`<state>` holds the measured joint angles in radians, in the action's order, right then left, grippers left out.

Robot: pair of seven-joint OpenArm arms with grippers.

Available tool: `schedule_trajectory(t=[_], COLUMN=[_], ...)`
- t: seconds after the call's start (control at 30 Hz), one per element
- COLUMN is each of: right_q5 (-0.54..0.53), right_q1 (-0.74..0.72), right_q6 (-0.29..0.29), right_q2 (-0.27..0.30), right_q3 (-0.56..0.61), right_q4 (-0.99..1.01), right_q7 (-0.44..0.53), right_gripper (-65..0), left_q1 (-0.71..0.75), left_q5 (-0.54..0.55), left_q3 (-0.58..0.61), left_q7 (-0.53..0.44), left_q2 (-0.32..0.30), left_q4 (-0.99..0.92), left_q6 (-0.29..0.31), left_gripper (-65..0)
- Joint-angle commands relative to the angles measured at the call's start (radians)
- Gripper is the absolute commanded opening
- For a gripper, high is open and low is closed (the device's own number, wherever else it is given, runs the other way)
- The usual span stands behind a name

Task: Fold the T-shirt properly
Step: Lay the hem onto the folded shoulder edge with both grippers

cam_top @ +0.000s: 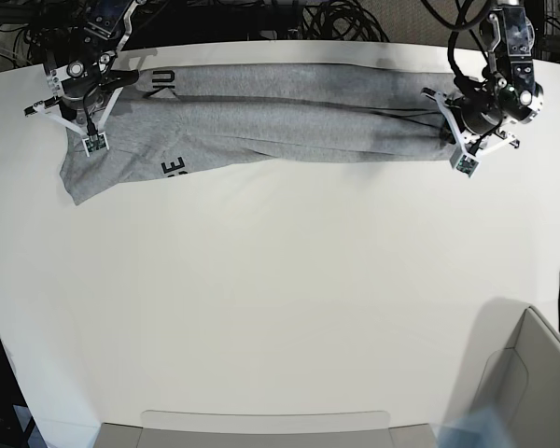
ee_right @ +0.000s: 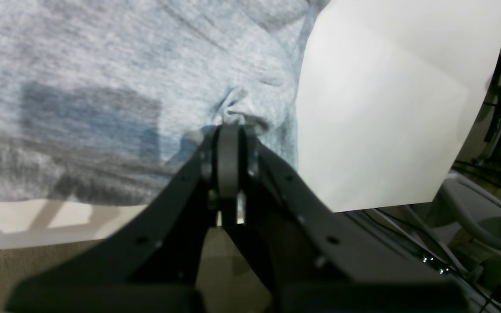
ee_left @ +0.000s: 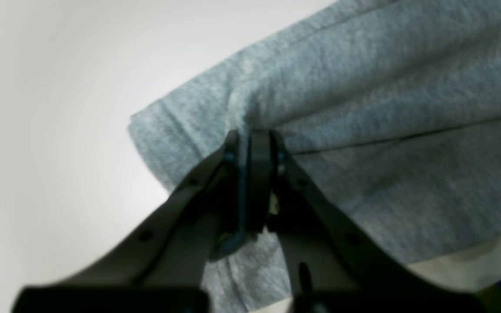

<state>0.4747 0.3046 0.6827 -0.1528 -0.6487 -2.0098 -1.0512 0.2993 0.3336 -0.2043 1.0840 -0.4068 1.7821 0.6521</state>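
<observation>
Stretching stage, likely | near tabletop (cam_top: 280, 308) bare | T-shirt (cam_top: 261, 117) spans far edge, partly folded | right gripper (cam_top: 82, 119) at far-left corner and left gripper (cam_top: 455, 140) at far-right corner each pinch cloth | next: open left gripper to let go of cloth.

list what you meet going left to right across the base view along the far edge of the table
right gripper pinching one end of the T-shirt → the black lettering → the long grey stretch of shirt → left gripper clamped on the other end
</observation>
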Motion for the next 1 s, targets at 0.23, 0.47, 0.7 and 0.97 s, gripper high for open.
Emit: schedule_trajectory(t=[0.23,0.47,0.7,0.97], right_q5=[0.011,0.017,0.017,0.017], right_q1=[-0.005,0.001,-0.002,-0.002], right_q6=[0.015,0.015,0.015,0.015], right_q2=[0.006,0.008,0.006,0.011], right_q3=[-0.001,0.042,0.050,0.050], right_q4=[-0.018,-0.018,-0.018,-0.016], right_q7=[0.001,0.001,0.001,0.001], right_gripper=[-65.0,-65.0,-65.0,-65.0], left_q1=[0.001,0.016,0.019,-0.125], left_q5=[0.000,0.003,0.006,-0.001], left_q3=[-0.010,-0.200,-0.238,-0.539], left_q7=[-0.012,0.022,0.066,0.312], left_q2=[-0.014,0.050,0.065,0.130], left_q4=[0.038,0.114,0.115,0.104], left_q6=[-0.001,0.010,0.046,0.046], left_gripper=[-43.1,-34.3,-23.2,-23.2])
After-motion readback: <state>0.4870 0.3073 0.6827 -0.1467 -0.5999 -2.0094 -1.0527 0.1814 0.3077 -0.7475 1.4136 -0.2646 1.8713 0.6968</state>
